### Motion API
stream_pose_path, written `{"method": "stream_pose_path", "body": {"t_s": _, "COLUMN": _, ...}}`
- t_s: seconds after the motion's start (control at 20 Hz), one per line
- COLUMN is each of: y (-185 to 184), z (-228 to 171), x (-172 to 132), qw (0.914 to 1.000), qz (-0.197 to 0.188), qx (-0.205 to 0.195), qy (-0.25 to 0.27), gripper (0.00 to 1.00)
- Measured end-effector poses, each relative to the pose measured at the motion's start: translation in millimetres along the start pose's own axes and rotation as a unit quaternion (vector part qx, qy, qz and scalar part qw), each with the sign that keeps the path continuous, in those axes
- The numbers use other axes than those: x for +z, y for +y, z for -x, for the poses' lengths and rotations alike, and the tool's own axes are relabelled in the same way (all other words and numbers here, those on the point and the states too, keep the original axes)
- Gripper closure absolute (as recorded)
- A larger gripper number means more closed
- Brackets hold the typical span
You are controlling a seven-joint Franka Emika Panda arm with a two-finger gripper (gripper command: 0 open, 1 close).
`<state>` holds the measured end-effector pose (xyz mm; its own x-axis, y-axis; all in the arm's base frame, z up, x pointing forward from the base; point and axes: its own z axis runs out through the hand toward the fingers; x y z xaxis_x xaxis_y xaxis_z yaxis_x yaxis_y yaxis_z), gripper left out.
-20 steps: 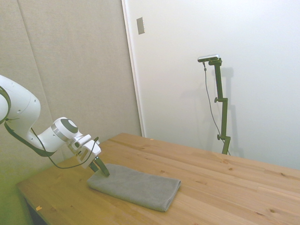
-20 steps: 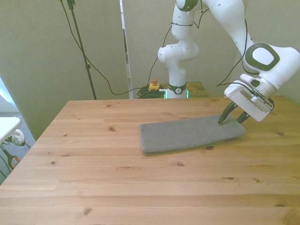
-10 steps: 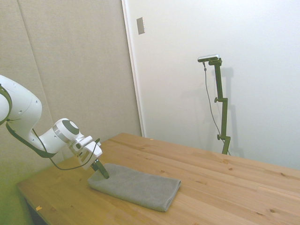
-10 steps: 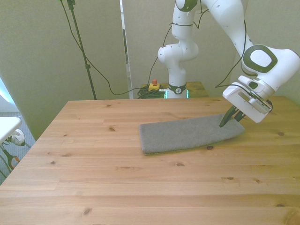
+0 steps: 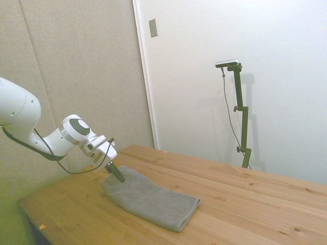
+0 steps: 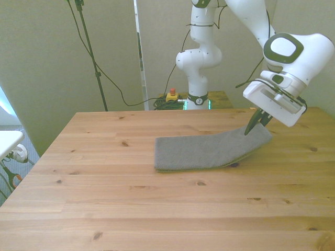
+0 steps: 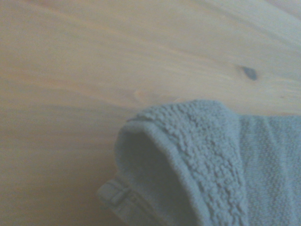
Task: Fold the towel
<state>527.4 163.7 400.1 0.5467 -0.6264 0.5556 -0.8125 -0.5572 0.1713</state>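
Clamped on the end of the grey towel (image 6: 209, 150) at the right of the front view: the gripper (image 6: 258, 122), dark fingers pinched together on the cloth's corner and raising it off the wooden table (image 6: 131, 209). In the side view, the same gripper (image 5: 115, 172) at lower left, gripping the far-left end of the towel (image 5: 153, 200), with that end peaked upward. Long axis of the towel running across the front view from the gripped end at right to the free end at centre-left; in the side view, running from lower left toward lower centre. Rest of the cloth lying flat on the table, free end well apart from the gripper. Seen close in the wrist view: a lifted, curled corner of towel (image 7: 188, 160) with its looped pile and a hemmed edge showing, bare wood (image 7: 94, 56) beyond it. Judged from this: fold only begun, one end raised, not yet laid over the rest of the already layered towel. Coming move likely a carry of the held end along the long axis, toward the front view's left, over the flat part. No containers in view.
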Motion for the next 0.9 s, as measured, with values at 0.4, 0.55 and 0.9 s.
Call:
{"method": "stream_pose_path", "body": {"t_s": 0.4, "y": 53, "z": -90, "x": -15, "qw": 0.9970, "qz": -0.035, "qx": 0.060, "qy": -0.034, "gripper": 1.00}}
{"method": "stream_pose_path", "body": {"t_s": 0.55, "y": 78, "z": -110, "x": -6, "qw": 0.9950, "qz": -0.044, "qx": 0.077, "qy": -0.045, "gripper": 1.00}}
{"method": "stream_pose_path", "body": {"t_s": 0.9, "y": 136, "z": -161, "x": 39, "qw": 0.9858, "qz": -0.068, "qx": 0.131, "qy": -0.080, "gripper": 1.00}}
